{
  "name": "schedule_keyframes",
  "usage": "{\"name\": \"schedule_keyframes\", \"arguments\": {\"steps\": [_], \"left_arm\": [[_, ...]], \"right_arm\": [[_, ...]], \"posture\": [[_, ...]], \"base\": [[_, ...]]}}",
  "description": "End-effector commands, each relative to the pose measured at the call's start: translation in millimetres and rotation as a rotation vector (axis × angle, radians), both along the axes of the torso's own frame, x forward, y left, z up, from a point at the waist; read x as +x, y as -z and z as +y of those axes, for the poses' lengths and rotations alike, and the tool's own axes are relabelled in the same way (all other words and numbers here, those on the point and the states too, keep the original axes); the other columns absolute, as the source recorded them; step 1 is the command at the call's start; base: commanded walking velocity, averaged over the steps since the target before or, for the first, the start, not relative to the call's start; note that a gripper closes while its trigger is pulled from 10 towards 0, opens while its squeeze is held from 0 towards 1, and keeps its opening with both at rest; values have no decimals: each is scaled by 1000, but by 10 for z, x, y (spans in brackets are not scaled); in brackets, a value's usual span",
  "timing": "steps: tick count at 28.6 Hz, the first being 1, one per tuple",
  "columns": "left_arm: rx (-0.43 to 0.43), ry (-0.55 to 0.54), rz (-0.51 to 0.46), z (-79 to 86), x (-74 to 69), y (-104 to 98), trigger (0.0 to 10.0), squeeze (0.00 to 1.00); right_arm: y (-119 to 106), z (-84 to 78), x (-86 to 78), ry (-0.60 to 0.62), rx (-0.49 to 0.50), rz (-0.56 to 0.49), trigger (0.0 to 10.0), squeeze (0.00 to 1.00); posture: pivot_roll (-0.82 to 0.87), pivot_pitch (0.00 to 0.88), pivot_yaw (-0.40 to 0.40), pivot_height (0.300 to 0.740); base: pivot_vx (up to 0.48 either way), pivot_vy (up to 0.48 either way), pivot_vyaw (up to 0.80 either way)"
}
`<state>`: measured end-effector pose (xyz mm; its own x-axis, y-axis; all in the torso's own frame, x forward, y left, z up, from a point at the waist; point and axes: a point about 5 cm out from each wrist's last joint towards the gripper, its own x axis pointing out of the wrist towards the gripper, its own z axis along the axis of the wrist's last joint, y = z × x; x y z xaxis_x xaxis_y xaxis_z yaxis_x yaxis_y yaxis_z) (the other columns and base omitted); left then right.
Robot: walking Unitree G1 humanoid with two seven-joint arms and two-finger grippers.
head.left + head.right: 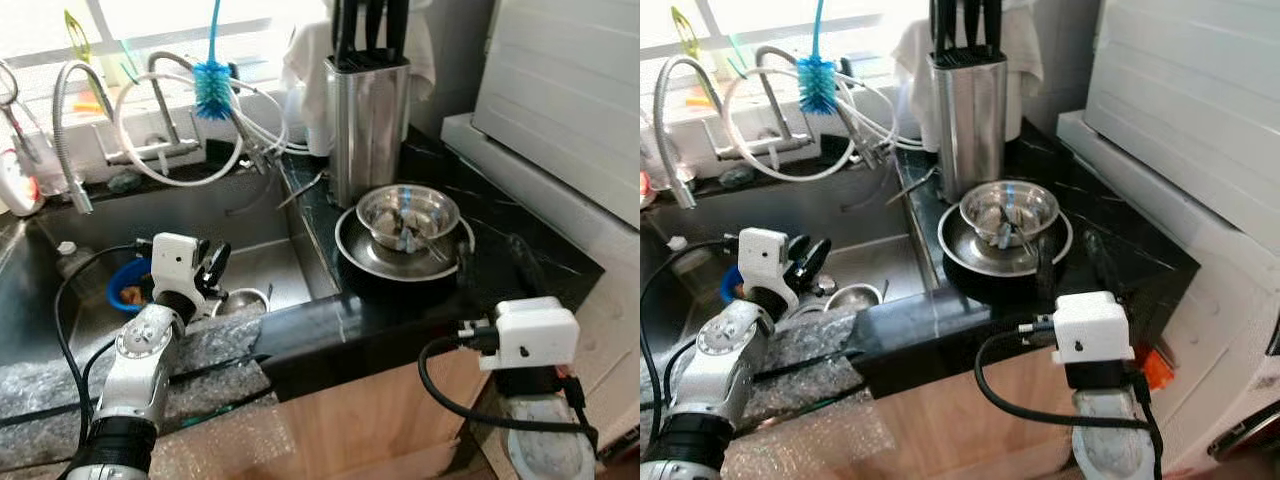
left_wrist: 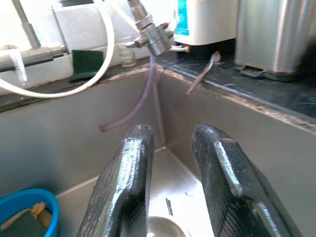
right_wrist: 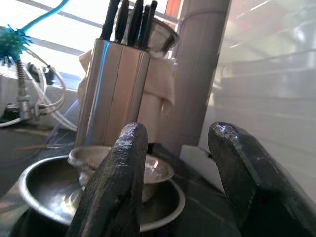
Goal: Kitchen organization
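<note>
A: Where are the things we must organize?

B: On the black counter (image 1: 520,250), just in front of the steel knife block (image 1: 367,120), a small steel bowl (image 1: 408,215) sits inside a wider steel plate (image 1: 362,252). In the bowl I see some pieces and a thin utensil; I cannot tell what they are. The sink (image 1: 255,215) beside it holds a blue bowl (image 1: 128,285) and a small round metal thing.

A: And the grippers?

B: The right gripper (image 3: 177,163) is at the counter's front edge, pointing at the bowl and plate, its two fingers apart with nothing between them. The left gripper (image 2: 170,173) hangs over the sink, fingers also apart, empty.

A: How will the bowl handle?

B: I think it is light and stiff, not fragile, but smooth steel is slippery and may be wet. I would pinch the near rim, one finger inside and one outside. The bowl is loose in the plate, so it can slide or tip out its contents.

A: And the plate?

B: Its low rim gives little to hold; better after the bowl is away.
</note>
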<state>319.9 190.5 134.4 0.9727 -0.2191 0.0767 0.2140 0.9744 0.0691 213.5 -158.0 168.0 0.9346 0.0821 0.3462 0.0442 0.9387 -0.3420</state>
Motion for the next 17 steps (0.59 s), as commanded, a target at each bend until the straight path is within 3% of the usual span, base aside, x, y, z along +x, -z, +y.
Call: {"name": "schedule_keyframes", "arguments": {"steps": [1, 10, 13, 17], "left_arm": [[14, -5, -12, 11, 21, -31, 10000, 0], [16, -7, -15, 8, 26, -41, 10000, 0], [11, -23, -25, 15, 43, -73, 10000, 0], [1, -24, -29, -10, 47, -78, 10000, 0]], "right_arm": [[5, 58, 18, -47, 21, 4, 10000, 0], [3, 76, 49, -66, 19, -1, 10000, 0], [-33, 69, 95, -49, 84, -5, 10000, 0], [-24, 77, 98, -50, 85, -2, 10000, 0]], "posture": [[-165, 0, 106, 740], [-160, 0, 108, 740], [-160, 0, 108, 740], [-160, 0, 110, 740]], "base": [[0, 0, 0], [0, 0, 0], [0, 0, 0], [0, 0, 0]]}}
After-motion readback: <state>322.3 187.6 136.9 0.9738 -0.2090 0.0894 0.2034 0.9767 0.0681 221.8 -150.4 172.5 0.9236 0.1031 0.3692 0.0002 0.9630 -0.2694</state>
